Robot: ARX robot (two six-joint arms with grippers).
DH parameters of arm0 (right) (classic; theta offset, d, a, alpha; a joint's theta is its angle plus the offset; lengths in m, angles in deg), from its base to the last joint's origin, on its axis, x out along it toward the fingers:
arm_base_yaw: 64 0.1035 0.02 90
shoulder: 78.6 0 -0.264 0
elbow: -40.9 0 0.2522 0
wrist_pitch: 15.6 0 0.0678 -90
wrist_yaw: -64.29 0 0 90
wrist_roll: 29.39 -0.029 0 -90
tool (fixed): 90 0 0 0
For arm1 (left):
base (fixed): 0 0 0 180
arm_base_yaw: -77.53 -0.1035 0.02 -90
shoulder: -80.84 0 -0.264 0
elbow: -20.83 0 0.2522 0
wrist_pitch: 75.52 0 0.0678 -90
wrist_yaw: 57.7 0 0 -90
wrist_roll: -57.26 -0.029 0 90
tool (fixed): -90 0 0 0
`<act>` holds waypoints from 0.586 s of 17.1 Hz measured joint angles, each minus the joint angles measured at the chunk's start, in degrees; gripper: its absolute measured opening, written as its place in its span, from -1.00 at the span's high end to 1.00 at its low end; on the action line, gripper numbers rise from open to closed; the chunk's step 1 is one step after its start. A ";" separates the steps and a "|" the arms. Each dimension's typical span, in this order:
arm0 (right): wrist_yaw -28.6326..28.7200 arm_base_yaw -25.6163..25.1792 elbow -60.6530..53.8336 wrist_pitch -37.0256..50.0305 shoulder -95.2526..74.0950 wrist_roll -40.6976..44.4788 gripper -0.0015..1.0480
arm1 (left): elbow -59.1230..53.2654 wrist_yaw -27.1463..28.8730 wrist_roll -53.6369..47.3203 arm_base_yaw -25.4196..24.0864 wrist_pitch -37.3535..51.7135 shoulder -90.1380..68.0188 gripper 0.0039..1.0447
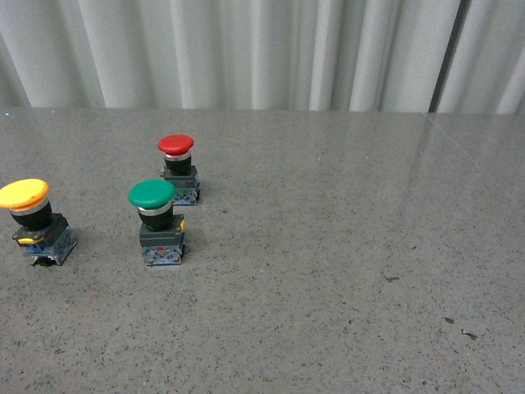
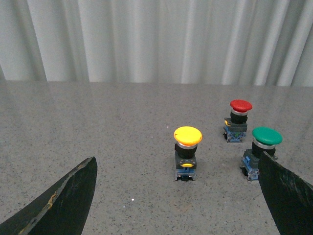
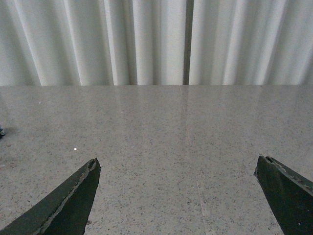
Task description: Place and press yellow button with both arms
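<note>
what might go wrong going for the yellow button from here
The green button shows just past one finger of the open left hand; reaching for the yellow button may knock it over.
The yellow button stands tall on a small base, so an off-centre grip may tip it.
The open right hand has no button in its view, so its press needs a long reach.

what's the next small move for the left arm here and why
Probably ease the left gripper forward toward the yellow button. Its jaws stand wide open, and the button stands upright ahead of them, roughly centred in the gap and not yet touched.
</note>
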 joint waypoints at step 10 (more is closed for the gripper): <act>0.00 0.00 0.00 0.00 0.00 0.02 -0.87 | 0.90 5.38 0.90 1.73 -3.50 -1.22 -0.88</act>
